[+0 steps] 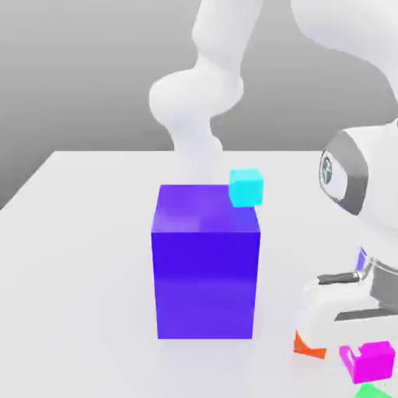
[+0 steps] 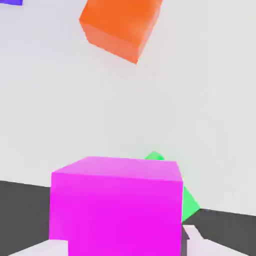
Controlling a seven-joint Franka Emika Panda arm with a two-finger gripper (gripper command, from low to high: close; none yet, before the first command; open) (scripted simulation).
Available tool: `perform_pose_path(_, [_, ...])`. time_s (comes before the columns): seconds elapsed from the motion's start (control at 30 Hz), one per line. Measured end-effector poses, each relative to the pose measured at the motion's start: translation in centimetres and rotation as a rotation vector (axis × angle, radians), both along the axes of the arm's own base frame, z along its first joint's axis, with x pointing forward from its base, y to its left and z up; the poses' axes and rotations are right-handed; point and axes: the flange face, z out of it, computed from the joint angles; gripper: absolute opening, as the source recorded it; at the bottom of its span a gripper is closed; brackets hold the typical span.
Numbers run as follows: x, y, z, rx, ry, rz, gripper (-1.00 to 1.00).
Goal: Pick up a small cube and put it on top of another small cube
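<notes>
We see the arm come down from the top of the exterior view, with its hand low at that view's lower right, over the white table.

Gripper: closed down on the pink cube. In the hand view the pink cube sits right in front of the camera, with pale fingertips at its lower corners. Jaws narrow, clamped on the cube's sides.

Whether the pink cube is just off the table or touching it, we cannot tell from these frames. In the exterior view it's at the far lower right, with part of the hand overlapping its left face.

Other items:
- Orange cube: on the table, just to the exterior view's left of the pink cube, mostly hidden by the hand. In the hand view the orange cube lies clear on the table, well apart from the pink one, turned at an angle.
- Green cube: a corner shows at the bottom edge of the exterior view, just below the pink cube. In the hand view the green cube peeks out behind the pink cube's edge.
- Blue block: big, upright, mid-table, well apart from the gripper.
- Cyan cube: at the block's top corner on the exterior view's right; on it or behind it, we cannot tell.
</notes>
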Motion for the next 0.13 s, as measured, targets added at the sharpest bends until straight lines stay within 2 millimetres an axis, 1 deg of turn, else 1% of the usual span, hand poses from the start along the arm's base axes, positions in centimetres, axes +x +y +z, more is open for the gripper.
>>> perform_pose_path(0.03, [-0.04,0.15,-1.56,0.0,0.0,0.002,1.0])
perform_pose_path(0.13, [-0.04,0.15,-1.56,0.0,0.0,0.002,1.0])
